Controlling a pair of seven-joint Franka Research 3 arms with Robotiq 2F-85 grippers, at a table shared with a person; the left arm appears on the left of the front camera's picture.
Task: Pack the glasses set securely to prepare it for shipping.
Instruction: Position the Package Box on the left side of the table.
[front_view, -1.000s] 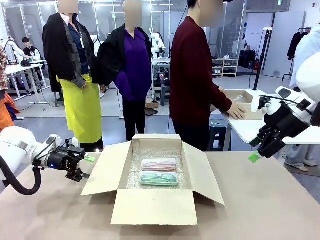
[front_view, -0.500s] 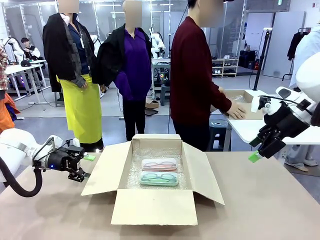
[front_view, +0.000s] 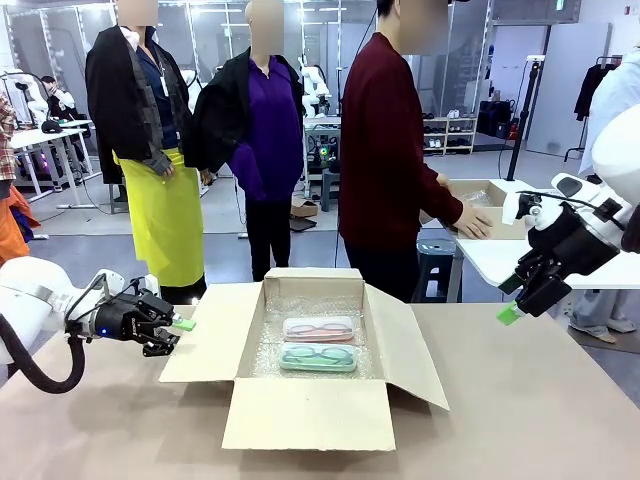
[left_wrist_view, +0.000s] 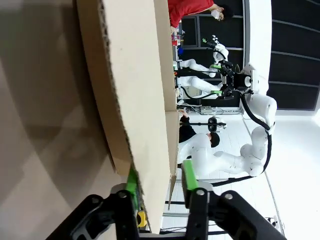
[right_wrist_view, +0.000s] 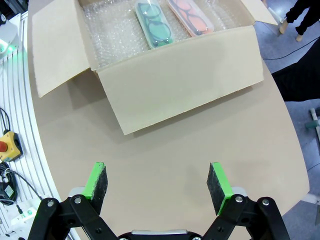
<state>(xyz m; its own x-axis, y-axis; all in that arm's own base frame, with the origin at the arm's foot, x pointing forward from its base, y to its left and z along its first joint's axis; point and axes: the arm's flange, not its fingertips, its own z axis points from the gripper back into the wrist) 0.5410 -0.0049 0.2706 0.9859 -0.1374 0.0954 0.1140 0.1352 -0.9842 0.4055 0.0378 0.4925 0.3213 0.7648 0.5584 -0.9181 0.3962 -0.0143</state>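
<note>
The glasses set lies inside an open cardboard box (front_view: 300, 412): a pink case (front_view: 318, 328) behind a mint-green case (front_view: 318, 356), both flat on bubble wrap. My left gripper (front_view: 180, 325) is closing on the outer edge of the box's left flap (front_view: 205, 350). The left wrist view shows that flap (left_wrist_view: 135, 90) between the green pads of the left gripper (left_wrist_view: 160, 177). My right gripper (front_view: 510, 312) hovers open above the table's right side, well clear of the box. Its wrist view looks down between the right gripper (right_wrist_view: 157, 180) fingers onto the box (right_wrist_view: 190, 75), the mint-green case (right_wrist_view: 154, 24) and the pink case (right_wrist_view: 190, 17).
A person in a dark red top (front_view: 385, 150) stands behind the far edge, a hand on another cardboard box (front_view: 485, 200) on a white side table. The box's front, right and back flaps are spread open. Bare brown tabletop (front_view: 540, 410) lies right of the box.
My left gripper has gone from open beside the left flap to closing on its outer edge. The right arm and the cases have not moved.
</note>
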